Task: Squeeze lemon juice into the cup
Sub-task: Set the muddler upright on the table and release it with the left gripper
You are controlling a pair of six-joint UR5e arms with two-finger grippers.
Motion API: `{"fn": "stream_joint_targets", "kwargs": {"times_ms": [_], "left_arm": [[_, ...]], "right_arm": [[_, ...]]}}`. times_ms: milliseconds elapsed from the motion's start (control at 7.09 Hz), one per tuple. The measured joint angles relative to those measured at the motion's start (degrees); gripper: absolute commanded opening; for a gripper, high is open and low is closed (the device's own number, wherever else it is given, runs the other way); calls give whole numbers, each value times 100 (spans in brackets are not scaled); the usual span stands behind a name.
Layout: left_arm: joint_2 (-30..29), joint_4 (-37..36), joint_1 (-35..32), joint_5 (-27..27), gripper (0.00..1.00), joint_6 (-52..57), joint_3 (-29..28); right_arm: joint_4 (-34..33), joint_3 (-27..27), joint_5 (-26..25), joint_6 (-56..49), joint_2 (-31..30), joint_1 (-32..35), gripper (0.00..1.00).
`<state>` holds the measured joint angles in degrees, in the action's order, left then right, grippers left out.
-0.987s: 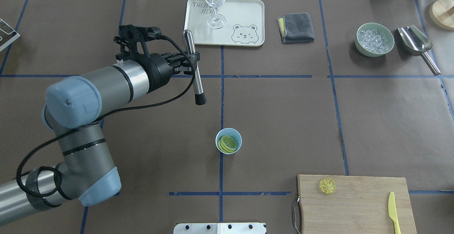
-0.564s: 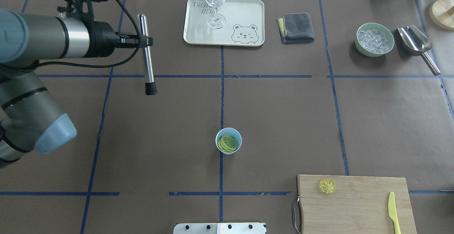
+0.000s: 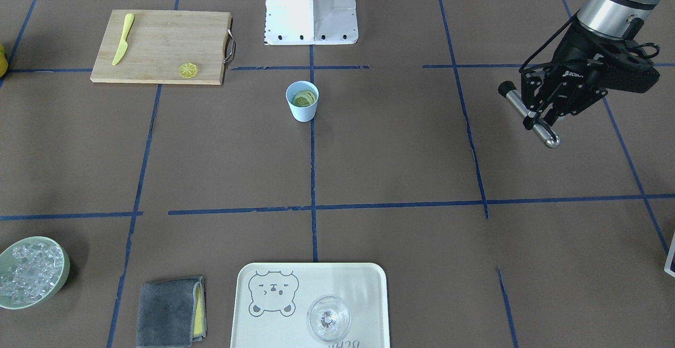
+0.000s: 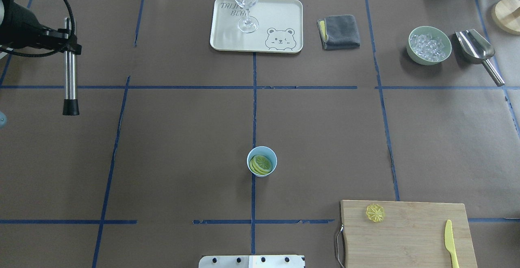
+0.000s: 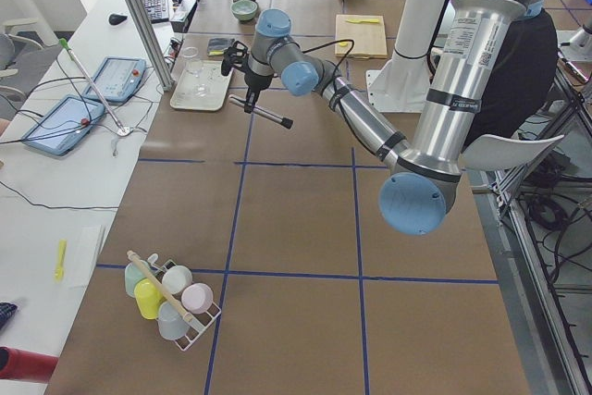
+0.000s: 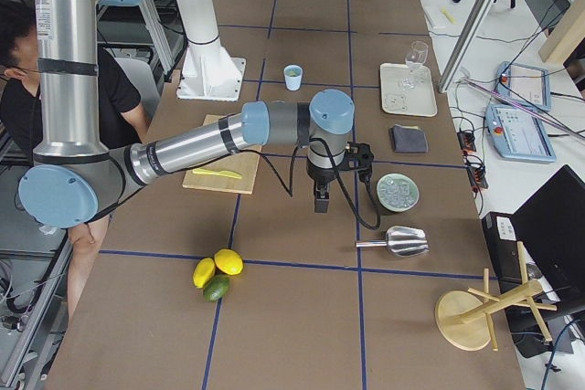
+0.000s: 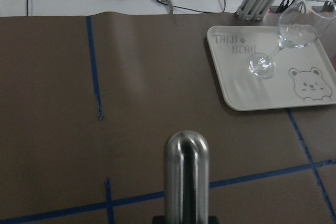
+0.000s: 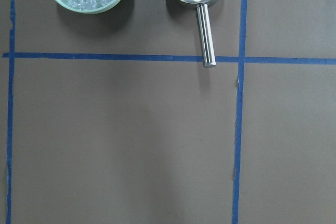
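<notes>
The left jaws are closed on a steel muddler (image 4: 70, 77), gripping it across its shaft. The rod lies closer to level than upright, with its black tip free. I cannot tell the state of the right jaws, which show only in a side view.

The lemon (image 3: 303, 98) lies inside the cup (image 3: 303, 113), cut face up. The cup stands alone near the middle of the counter (image 4: 325, 138). The flat slice (image 4: 375, 212) and the knife (image 4: 450, 243) rest on the cutting board (image 4: 410, 239), well apart from the cup.

Step in hand, as I judge it: the lemon is loaded and the pressing tool is held far to the left of the cup. The next move calls for setting the muddler down on the counter, away from the cup, and letting go.
</notes>
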<state>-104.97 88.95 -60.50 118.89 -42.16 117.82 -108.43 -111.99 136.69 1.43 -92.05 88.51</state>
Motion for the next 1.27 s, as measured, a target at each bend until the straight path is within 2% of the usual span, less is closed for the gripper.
{"fn": "stream_joint_targets", "kwargs": {"times_ms": [141,282,423,564,846,1269], "left_arm": [[-24,-925,-29,11,0,464,-30],[-22,-1510,-23,36,0,835,-293],[-28,-1798,0,79,0,1049,-727],[-35,-1849,21,128,0,1137,-1186],[-32,-1454,48,397,0,1179,-2005],[-13,-646,322,557,0,1183,-2739]], "right_arm": [[87,100,4,-12,7,54,100],[259,183,0,-12,7,75,100],[406,279,-9,-18,-2,80,100],[478,397,-13,-27,-6,82,100],[512,497,-17,-9,-1,82,100],[517,487,-11,13,35,84,100]]}}
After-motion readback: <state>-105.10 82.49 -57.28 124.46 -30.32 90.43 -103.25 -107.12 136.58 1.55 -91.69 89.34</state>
